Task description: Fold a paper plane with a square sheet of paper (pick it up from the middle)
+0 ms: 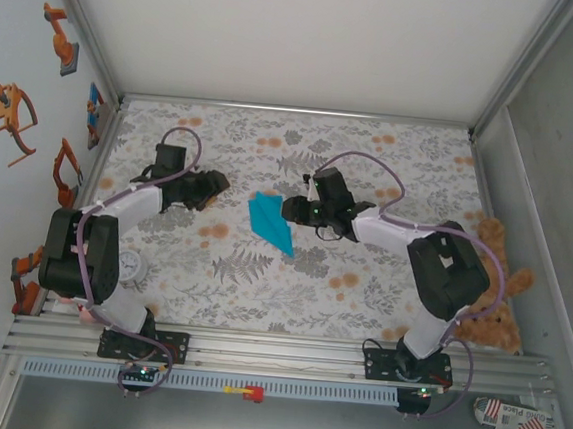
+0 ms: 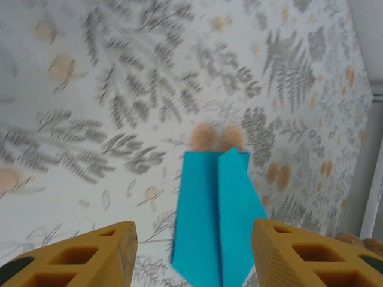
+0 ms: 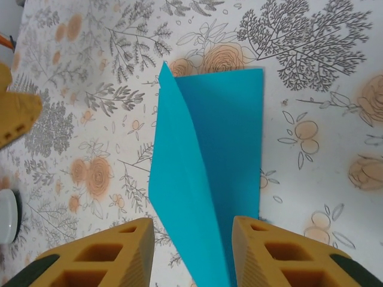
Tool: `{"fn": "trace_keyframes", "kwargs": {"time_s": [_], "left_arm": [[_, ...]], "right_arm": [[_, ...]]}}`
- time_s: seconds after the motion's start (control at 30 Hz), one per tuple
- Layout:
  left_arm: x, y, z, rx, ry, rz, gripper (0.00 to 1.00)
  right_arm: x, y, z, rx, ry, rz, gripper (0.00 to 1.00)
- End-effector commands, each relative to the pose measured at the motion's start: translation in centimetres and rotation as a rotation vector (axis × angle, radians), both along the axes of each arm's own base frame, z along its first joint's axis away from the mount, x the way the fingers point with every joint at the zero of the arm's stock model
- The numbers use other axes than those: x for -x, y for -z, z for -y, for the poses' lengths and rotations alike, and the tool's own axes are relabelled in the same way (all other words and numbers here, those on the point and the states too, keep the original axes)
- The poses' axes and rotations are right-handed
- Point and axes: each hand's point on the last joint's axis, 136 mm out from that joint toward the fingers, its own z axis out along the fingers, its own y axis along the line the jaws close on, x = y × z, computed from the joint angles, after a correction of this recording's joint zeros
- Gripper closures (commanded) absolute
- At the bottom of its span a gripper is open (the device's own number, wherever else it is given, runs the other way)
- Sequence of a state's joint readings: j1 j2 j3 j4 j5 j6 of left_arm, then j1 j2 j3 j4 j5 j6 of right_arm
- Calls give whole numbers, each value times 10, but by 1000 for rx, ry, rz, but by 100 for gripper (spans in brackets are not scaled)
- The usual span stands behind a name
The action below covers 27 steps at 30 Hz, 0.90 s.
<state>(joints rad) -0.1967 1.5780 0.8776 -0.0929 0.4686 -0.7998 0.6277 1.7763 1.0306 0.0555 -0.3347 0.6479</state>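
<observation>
From above, the paper plane point(image 1: 271, 223) lay flat on the floral tablecloth point(image 1: 381, 283) near the middle of the table, between the two arms. Its long axis ran on a diagonal, with the blunt wide end toward the far left and the sharp point toward the near right. The left gripper point(image 1: 214, 183) hung well to its left. The right gripper point(image 1: 289, 210) sat just beside its right edge. From this height the jaws of neither could be read. A brown teddy bear point(image 1: 490, 293) lay off the cloth at the right wall.

The left wrist camera looked along the plane from farther off. The wide end lay away from the lens and the body narrowed toward the bottom edge, the centre crease a straight line down its length. The left gripper's yellow fingers point(image 2: 90, 257) stood spread, with nothing between them and the plane on the cloth ahead.

The right wrist camera sat closest and showed what the others did not — one wing stood up off the cloth as a tilted flap along the crease. The narrowing end ran down between the yellow fingers point(image 3: 281, 257), which were parted. I could not tell whether the paper touched the right-hand pad.
</observation>
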Motion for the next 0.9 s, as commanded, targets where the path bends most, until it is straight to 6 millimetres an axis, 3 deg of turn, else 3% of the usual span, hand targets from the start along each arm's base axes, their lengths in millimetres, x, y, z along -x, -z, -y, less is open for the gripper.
{"fn": "trace_keyframes", "kwargs": {"time_s": [0.0, 0.3, 0.43, 0.6, 0.87], "left_arm": [[4, -8, 4, 56, -22, 24, 44], [10, -10, 8, 83, 3, 32, 41], [9, -17, 11, 101, 13, 48, 40], [10, -38, 21, 155, 49, 111, 40], [19, -102, 59, 323, 168, 309, 29]], "right_arm": [[0, 12, -10, -2, -91, -39, 62], [-9, 23, -27, -42, -169, -43, 76], [-10, 17, -32, -80, -190, -28, 92], [-16, -21, -37, -189, -178, 42, 100], [-22, -108, -40, -494, -131, 130, 100]]}}
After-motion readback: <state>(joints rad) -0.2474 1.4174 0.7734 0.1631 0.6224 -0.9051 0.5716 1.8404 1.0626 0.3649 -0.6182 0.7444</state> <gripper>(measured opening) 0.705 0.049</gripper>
